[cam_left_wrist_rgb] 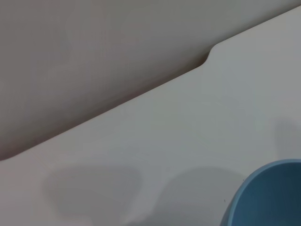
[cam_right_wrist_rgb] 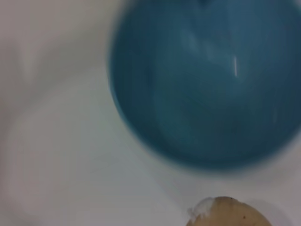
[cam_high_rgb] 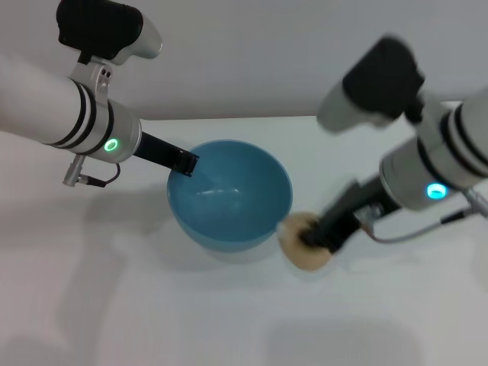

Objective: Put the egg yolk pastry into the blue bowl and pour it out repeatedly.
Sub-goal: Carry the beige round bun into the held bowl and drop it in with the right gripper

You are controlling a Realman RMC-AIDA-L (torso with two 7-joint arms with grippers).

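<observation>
The blue bowl stands empty in the middle of the white table. My left gripper is at the bowl's left rim, shut on it. The egg yolk pastry, a small beige ball, is just off the bowl's right side, low over the table. My right gripper is shut on the pastry from the right. The right wrist view shows the bowl's inside and the top of the pastry. The left wrist view shows only a part of the bowl's rim.
The white table stretches around the bowl, with its far edge against a grey wall. The left wrist view shows the table edge with a notch.
</observation>
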